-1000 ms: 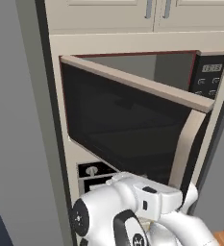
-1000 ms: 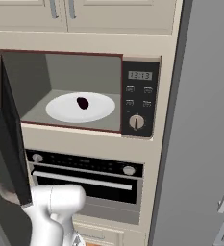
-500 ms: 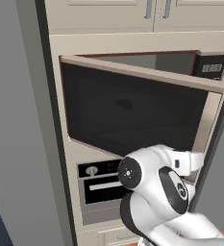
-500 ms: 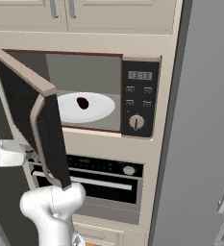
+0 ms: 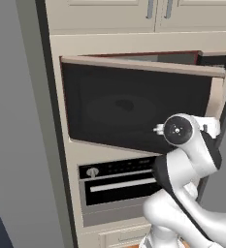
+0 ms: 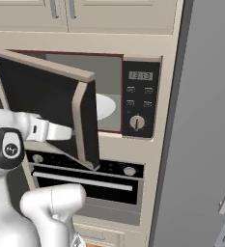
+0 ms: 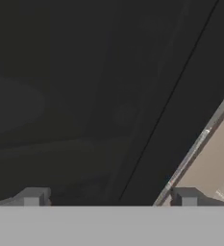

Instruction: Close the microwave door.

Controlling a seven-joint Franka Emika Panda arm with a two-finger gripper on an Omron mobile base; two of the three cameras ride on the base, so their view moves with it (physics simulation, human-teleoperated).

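Microwave door (image 5: 134, 109) stood partly shut, gap remaining at microwave (image 6: 142, 99) panel side. Gripper (image 7: 108, 197) pressed against door glass, fingers apart, holding nothing. Final push left.

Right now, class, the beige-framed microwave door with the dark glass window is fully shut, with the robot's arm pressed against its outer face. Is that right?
Not quite. The beige-framed microwave door with the dark glass window is still partly open. The right base view shows its handle edge standing clear of the beige-framed microwave, with part of the round white plate visible in the gap. The arm does reach to the door's outer face.
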